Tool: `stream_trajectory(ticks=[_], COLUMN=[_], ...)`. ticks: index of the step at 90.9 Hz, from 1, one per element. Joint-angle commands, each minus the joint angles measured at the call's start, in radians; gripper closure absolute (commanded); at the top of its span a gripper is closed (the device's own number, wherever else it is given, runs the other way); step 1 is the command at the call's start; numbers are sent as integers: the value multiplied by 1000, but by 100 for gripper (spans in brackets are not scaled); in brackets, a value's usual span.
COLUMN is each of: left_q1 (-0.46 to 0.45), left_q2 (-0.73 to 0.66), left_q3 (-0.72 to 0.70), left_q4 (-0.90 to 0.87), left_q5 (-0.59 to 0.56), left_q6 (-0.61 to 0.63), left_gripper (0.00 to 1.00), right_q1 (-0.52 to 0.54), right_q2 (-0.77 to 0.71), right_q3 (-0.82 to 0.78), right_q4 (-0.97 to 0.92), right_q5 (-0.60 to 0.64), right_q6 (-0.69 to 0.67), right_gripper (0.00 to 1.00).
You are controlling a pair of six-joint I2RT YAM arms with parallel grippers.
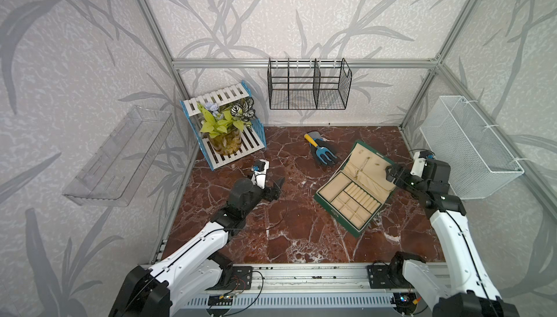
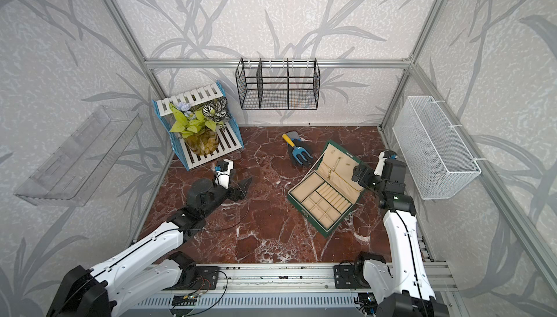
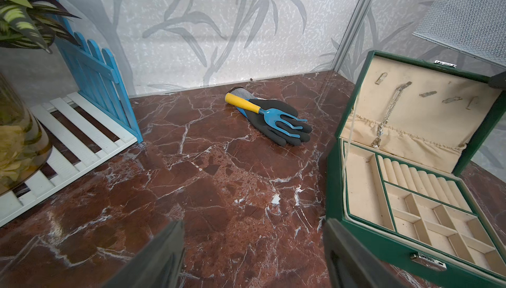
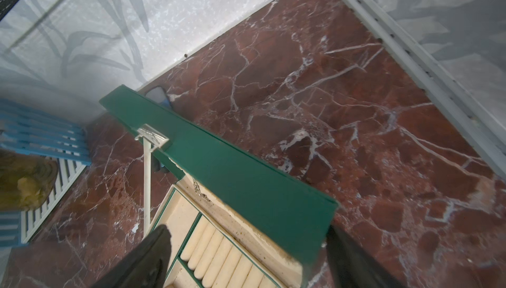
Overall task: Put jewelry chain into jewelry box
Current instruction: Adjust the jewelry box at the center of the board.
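Note:
The dark green jewelry box (image 1: 334, 214) (image 2: 307, 214) stands open on the right of the marble table, its cream compartments and ring rolls bare. The thin silvery jewelry chain (image 3: 388, 111) (image 1: 361, 167) hangs from a hook on the raised lid's lining, its end resting near the lid pocket; a short piece of the chain (image 4: 196, 187) shows below the lid's edge. My right gripper (image 1: 390, 170) (image 4: 246, 259) is open, its jaws standing either side of the lid's (image 4: 232, 168) far right corner. My left gripper (image 1: 278, 188) (image 3: 253, 256) hovers open and empty over bare marble left of the box.
A dark glove with a blue-and-yellow hand rake (image 1: 324, 151) lies behind the box. A white-and-blue slatted shelf with a potted plant (image 1: 223, 131) stands back left. A black wire basket (image 1: 309, 84), a white mesh basket (image 1: 470, 146) and a clear tray (image 1: 117, 155) hang on the walls.

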Motion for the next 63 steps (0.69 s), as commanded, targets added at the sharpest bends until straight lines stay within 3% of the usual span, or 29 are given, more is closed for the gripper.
stream_trajectory(ticks=[1,15,27,44,55,63], left_q1=[8,18,59,203,307,375], left_q2=[-20,-12,3,26,32,53], left_q3=[-12,-22,-39,-77,-94,-114], left_q4=[-8,-3,16,72,101,144], left_q5=[-14,-29,-46,-77,-154,-231], left_q6=[-8,-5,-4,-48,-63,-56], left_gripper=[17,17,17,17,10,2], right_q1=[54,148,157,15,-26,-26], right_q2=[65,172,219,12,-146,-180], right_q3=[34,64,115,-10,-175,-285], right_q4=[89,174,160,187,257,318], right_q5=[-161,-189,-171,-24,80,181], right_q6=[-28,-33,-48,51,96,98], right_gripper=[12,13,11,0,1,1])
